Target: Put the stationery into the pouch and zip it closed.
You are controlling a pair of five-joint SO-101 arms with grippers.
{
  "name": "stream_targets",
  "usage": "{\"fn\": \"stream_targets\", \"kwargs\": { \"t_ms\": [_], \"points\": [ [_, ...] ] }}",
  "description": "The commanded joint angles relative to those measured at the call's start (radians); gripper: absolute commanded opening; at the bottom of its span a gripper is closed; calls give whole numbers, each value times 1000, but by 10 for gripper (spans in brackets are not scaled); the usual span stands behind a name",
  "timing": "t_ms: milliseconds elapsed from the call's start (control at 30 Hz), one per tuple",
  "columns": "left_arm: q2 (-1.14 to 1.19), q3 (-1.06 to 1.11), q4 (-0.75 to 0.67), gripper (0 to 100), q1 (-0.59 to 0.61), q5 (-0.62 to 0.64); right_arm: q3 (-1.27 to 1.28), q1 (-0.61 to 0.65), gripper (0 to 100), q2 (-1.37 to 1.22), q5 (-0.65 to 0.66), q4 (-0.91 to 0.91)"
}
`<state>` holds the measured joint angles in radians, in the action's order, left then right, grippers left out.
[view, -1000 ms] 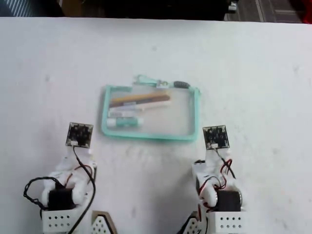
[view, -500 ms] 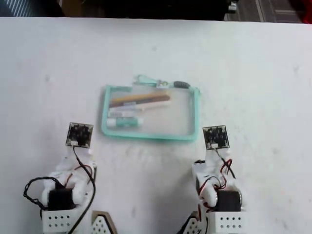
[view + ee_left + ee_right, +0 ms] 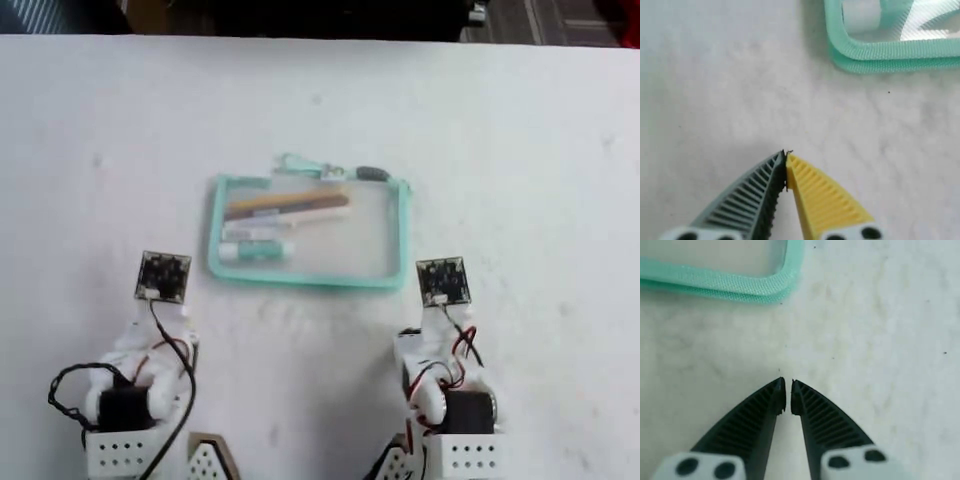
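the pouch [image 3: 310,282] lay flat mid-table [image 3: 520,150] with the stationery [image 3: 285,208] already inside, pens and sticks lined up toward its left end. its zip pull [image 3: 371,173] sat at the far right corner, so the zip looked drawn across, though the seam was too small to confirm. the left gripper [image 3: 785,156] and right gripper [image 3: 788,386] rested closed and empty just short of the pouch's near corners. if any gap remained, the next move called for pinching the pull. nothing differed from the earlier frames.

The teal-edged clear plastic pouch [image 3: 305,232] lies centrally on the white table [image 3: 500,150], with the stationery [image 3: 275,215] inside its left half. The left gripper [image 3: 785,156] sits before its near-left corner, the right gripper [image 3: 787,385] before its near-right.
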<state>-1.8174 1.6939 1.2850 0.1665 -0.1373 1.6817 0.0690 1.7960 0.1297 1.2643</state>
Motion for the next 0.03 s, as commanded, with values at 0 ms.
{"fn": "stream_targets", "kwargs": {
  "t_ms": [0],
  "points": [
    [-10,-2,3,24,-4,8,9,-2,19,5,11,5]
  ]
}}
